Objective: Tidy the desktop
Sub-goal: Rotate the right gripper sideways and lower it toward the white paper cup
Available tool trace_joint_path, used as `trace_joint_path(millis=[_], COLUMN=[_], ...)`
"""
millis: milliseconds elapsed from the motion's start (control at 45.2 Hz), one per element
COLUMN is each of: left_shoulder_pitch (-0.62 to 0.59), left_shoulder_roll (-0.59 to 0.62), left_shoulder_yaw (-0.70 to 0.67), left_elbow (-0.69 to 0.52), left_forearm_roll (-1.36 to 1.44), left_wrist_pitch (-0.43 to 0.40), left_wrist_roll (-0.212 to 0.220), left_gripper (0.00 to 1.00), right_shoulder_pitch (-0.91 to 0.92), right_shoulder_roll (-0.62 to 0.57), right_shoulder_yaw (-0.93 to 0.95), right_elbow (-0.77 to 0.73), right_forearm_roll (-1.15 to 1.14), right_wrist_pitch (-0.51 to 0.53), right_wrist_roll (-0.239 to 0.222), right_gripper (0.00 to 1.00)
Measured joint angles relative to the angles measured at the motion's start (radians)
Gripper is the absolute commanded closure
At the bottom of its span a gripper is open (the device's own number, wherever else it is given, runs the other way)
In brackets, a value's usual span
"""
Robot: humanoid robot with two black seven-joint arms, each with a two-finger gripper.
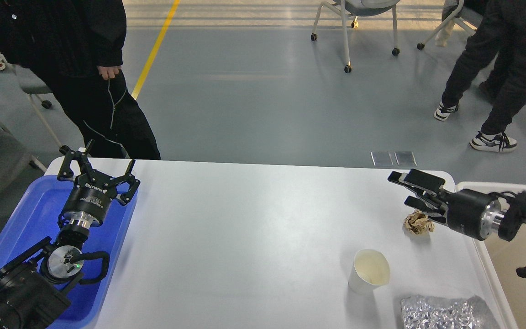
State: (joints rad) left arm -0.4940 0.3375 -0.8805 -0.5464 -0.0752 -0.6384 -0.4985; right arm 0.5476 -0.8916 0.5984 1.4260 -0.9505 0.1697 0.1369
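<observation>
Crinkled silver foil (445, 313) lies closest to you, at about 5 o'clock on the desk (254, 237), partly cut off by the lower edge of the view. Just beyond it, near 4 o'clock, a white paper cup (369, 271) stands upright with its mouth facing up. A crumpled brown paper ball (418, 223) sits at 3 o'clock, near the desk's right edge.

Your right pincer (411, 191) hangs just above and behind that ball, fingers parted and holding nothing. Your left pincer (96, 169) hovers at 9 o'clock over the blue tray (25, 219), fingers spread wide, also empty.

The desk itself, the wide white surface filling the middle of the view, carries only those three bits of litter, all on its right side. A beige bin (514, 256) stands just off the right edge.

Watch the paper ball: it looks light and springy, so a finger landing off-centre could flick it over the edge onto the floor instead of catching it. The cup, standing upright, may tip over if your arm brushes it. The foil will likely crush or slip unless you grip it squarely.
</observation>
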Motion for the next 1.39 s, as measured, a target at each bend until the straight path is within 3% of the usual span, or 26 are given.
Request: trace_joint_path(millis=[332,641,884,1150,1393], left_shoulder_pitch=[0.0,0.0,0.0,0.0,0.0], left_shoulder_roll=[0.0,0.0,0.0,0.0,0.0], left_shoulder_yaw=[0.0,0.0,0.0,0.0,0.0], left_elbow=[0.0,0.0,0.0,0.0,0.0], left_forearm_roll=[0.0,0.0,0.0,0.0,0.0], left_wrist_pitch=[-0.001,-0.002,-0.002,-0.002,-0.003], left_wrist_roll=[0.0,0.0,0.0,0.0,0.0], left_gripper=[0.0,0.0,0.0,0.0,0.0], right_shoulder_pitch=[0.231,0.31,0.347,0.337,0.301], right_shoulder_roll=[-0.099,-0.125,-0.104,-0.061,-0.008], right_shoulder_yaw=[-0.291,-0.424,-0.545,-0.606,-0.621], right_elbow=[0.068,0.096,0.099,0.082,0.053], right_forearm_roll=[-0.181,-0.364,-0.471,-0.498,-0.496], right_wrist_pitch=[-0.017,-0.056,-0.11,-0.14,-0.177], right_wrist_roll=[-0.007,-0.002,0.003,0.005,0.01], right_gripper=[0.0,0.0,0.0,0.11,0.11])
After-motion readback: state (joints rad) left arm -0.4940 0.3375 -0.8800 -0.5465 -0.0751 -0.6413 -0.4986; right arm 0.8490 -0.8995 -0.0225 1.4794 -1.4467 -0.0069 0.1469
